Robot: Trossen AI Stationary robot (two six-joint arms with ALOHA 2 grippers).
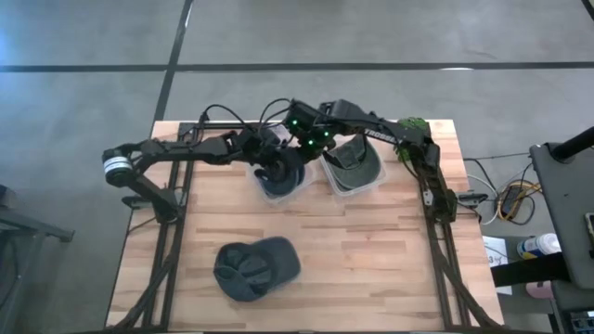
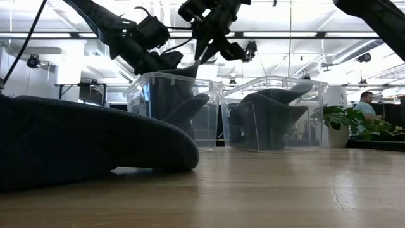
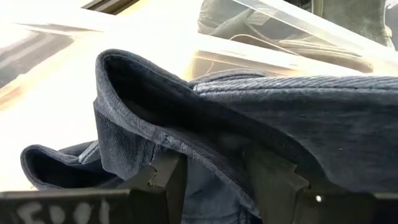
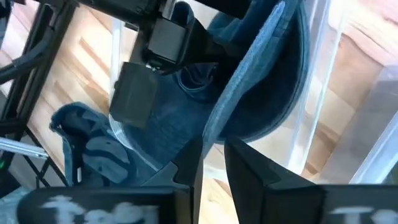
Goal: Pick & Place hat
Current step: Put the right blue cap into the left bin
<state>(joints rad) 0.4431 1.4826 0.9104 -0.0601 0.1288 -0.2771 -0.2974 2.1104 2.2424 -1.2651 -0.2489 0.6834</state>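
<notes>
You had a pale wooden table (image 1: 371, 269) on a grey floor with dark seams; past its right edge sat a tangle of cables and a dark stand. Level with the top, you looked into a bright office: strip lights, a plant (image 2: 345, 120), and a person (image 2: 366, 101) seated far off at the right.

Two clear bins stood side by side near the far edge. The right bin (image 1: 364, 183) held a dark hat (image 1: 351, 165). The left bin (image 1: 299, 187) held a blue hat (image 1: 278, 176), and both arms met over it. A third hat (image 1: 255, 269) lay crown-up on the near part of the table, well apart from the bins; low down it filled the left foreground.

From above you could not read either grip. The wrist cameras told you more. The left gripper (image 3: 214, 180) had its fingers spread, one on either side of the blue hat's folded fabric inside the bin, and whether they pressed it you could not tell. The right gripper (image 4: 213, 158) had its fingers nearly together, pinching the upturned brim of that same hat, with the left arm's wrist just beyond it in the bin.
</notes>
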